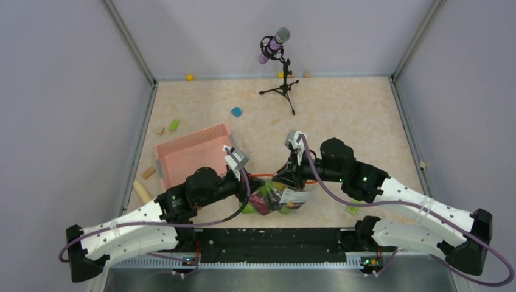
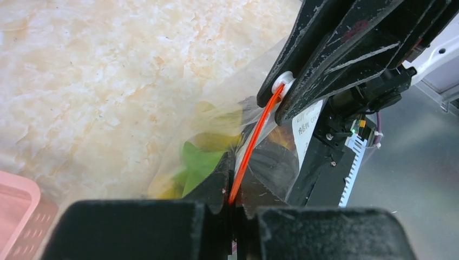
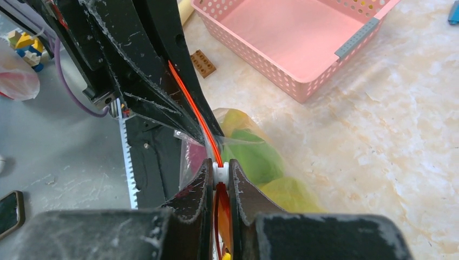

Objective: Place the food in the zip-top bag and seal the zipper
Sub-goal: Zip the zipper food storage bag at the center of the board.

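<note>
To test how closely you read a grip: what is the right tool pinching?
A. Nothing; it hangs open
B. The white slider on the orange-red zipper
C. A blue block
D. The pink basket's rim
B: in the right wrist view the right tool is shut on the white slider, with the zipper running out from it.
</note>
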Tool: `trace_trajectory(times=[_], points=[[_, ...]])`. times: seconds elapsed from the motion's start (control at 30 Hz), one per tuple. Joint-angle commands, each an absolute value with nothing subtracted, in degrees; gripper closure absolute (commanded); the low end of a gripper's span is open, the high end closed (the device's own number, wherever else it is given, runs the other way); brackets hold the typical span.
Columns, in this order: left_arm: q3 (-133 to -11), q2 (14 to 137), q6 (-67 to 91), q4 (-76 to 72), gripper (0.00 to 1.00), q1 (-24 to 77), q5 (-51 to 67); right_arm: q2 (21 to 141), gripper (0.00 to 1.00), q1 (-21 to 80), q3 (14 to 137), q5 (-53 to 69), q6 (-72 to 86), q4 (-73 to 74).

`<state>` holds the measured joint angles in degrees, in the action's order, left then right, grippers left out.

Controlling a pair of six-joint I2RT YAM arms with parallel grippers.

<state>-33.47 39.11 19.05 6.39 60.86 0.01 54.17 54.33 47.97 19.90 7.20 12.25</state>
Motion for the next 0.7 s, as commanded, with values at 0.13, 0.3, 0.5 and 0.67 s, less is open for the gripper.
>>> trace_trajectory(times=[0.13,0.3,0.5,0.67], points=[[-33.0,36.1,20.7,6.1,1.00,60.4,-7.8,49.0,1.00,53.9,46.8,13.5,7.1,15.8],[-32.9,36.1,21.3,6.5,1.00,60.4,-10.5,48.8,1.00,53.8,46.4,12.7,7.1,15.8],[-32.9,36.1,22.3,7.1,1.00,60.4,-13.9,48.8,1.00,53.8,46.2,11.9,7.1,15.8],[-33.5,35.7,23.5,9.2,1.00,60.4,-19.5,48.7,1.00,53.8,46.1,11.2,7.0,15.8]])
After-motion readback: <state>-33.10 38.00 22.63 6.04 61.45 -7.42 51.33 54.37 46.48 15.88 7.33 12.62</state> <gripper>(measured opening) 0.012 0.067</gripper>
